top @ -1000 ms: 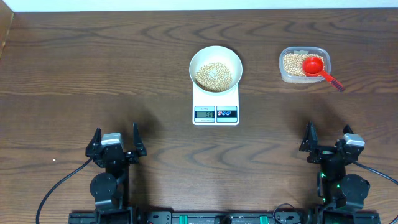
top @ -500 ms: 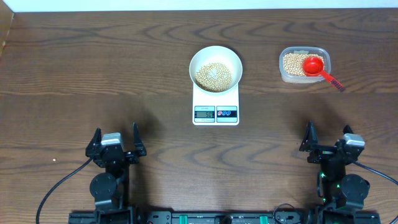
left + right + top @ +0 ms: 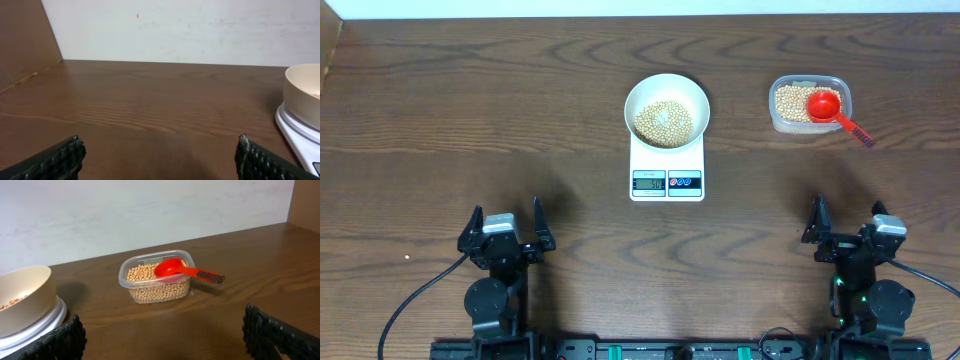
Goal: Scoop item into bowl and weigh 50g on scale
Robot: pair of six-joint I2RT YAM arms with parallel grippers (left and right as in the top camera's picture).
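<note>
The white bowl (image 3: 666,107) stands on the white scale (image 3: 667,168) at the table's middle and holds tan beans (image 3: 663,122). The scale's display is lit; its digits are too small to read. A clear plastic container (image 3: 808,104) at the back right holds more beans, with a red scoop (image 3: 832,110) resting in it, handle over the right rim. My left gripper (image 3: 506,224) is open and empty near the front left. My right gripper (image 3: 847,222) is open and empty near the front right. The bowl (image 3: 303,95) shows at the right edge of the left wrist view; the container (image 3: 157,278) and scoop (image 3: 175,268) show in the right wrist view.
A pale wall runs behind the table's far edge. A brown board stands at the far left (image 3: 22,45) and another at the far right (image 3: 306,202). Bare wood lies between the grippers and the scale.
</note>
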